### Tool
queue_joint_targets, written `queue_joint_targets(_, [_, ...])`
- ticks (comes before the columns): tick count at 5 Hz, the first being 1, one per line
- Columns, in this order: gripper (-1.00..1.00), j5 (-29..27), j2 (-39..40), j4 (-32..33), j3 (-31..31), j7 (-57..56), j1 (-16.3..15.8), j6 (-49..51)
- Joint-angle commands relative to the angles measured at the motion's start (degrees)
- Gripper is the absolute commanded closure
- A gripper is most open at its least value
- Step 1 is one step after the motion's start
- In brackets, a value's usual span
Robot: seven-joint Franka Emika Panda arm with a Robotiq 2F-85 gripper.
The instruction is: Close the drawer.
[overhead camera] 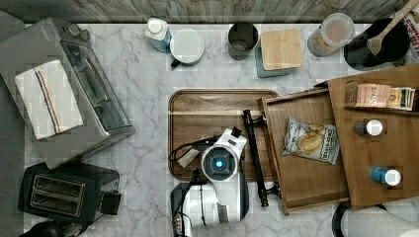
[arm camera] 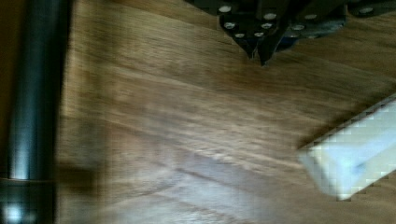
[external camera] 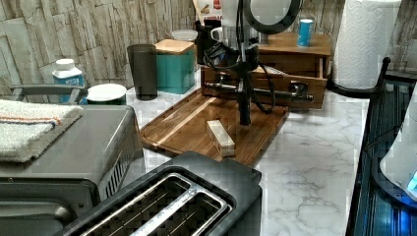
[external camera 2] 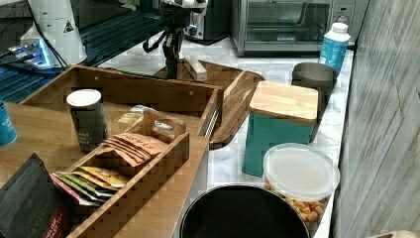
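Gripper (arm camera: 259,57) pinched closed, empty, low over tray (overhead camera: 197,103) beside drawer (overhead camera: 316,192) handle (overhead camera: 254,153). Risk: off-centre push skews the drawer, jamming it.

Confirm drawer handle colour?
Black, on the brown drawer; handle shows best in the top view.

In the top view, the tray (overhead camera: 197,101) lies mid-tabletop (overhead camera: 143,98), with the open drawer (overhead camera: 316,177) at the top view's right, its bar handle (overhead camera: 256,158) over the tray's edge. A snack bag (overhead camera: 311,140) lies in the drawer. The pincer (external camera: 244,120) stands over the tray, beside the handle, with a small block (external camera: 220,138) near it. The toaster oven (overhead camera: 74,84) and the toaster (overhead camera: 64,192) sit at the top view's left
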State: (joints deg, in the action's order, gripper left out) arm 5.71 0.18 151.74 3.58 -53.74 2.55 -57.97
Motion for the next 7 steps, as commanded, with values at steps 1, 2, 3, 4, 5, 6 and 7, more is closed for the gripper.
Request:
queue_joint_targets(1, [1.00, 1.16, -2.48, 0.66, -3.63, -11.07, 3.55, -5.65])
queue_joint_targets(2, [1.00, 5.88, -3.41, -0.90, -5.14, -10.32, 3.69, -0.73])
queue_joint_targets(3, [1.00, 3.00, -0.39, -12.14, -7.85, -19.45, 6.84, 11.22])
queue_joint_targets(4, [1.00, 1.03, -0.57, -12.53, -10.03, -24.57, 6.96, 10.19])
queue_joint_targets(5, [1.00, -1.30, -0.22, -13.56, -12.84, -33.22, 7.38, 8.08])
queue_joint_targets(6, [1.00, -4.93, 0.79, -15.42, -10.70, -38.54, 11.35, 10.19])
queue_joint_targets(7, [1.00, -7.25, -0.13, -15.03, -13.50, -38.85, 9.14, 11.95])
